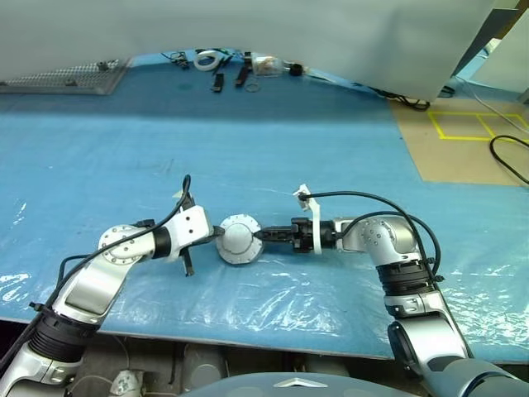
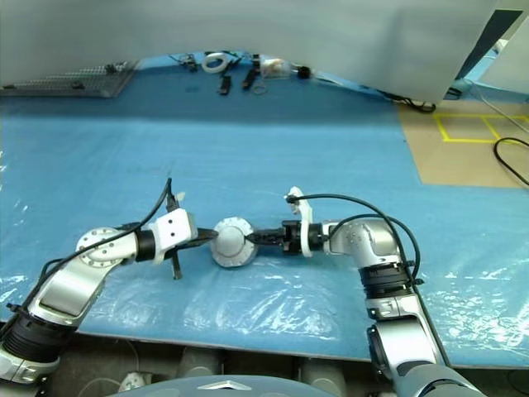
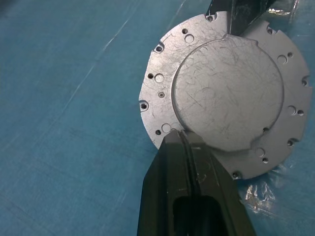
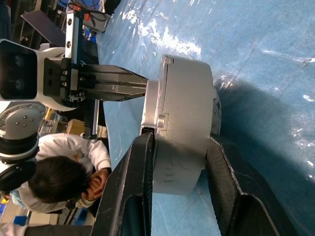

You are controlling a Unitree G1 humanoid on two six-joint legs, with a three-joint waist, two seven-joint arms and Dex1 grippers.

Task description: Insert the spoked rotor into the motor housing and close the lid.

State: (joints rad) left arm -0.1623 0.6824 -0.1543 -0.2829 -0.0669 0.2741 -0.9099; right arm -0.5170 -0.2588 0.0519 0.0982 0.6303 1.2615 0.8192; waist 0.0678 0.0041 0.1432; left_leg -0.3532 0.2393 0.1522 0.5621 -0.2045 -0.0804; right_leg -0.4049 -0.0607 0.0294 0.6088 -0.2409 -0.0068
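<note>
Desk (image 1: 248,157): blue plastic sheet over it, bits and cables at the far edge
Motor housing (image 4: 184,132): held above the desk with lid (image 3: 226,93) on, plain face toward the robot
Left gripper (image 3: 183,140): jaws clenched, tips against the lid rim
Right gripper (image 4: 179,162): jaws clamped round the housing

Big worktop (image 1: 248,157) covered in blue plastic sheeting, shiny and crinkly near the front edge. Pale wall panel (image 1: 273,33) right behind it. Brown board (image 1: 463,153) off to the right with yellow tape lines (image 1: 475,126). Metal mesh tray (image 1: 66,80) far left, cables and small clutter (image 1: 240,66) along the back.
</note>
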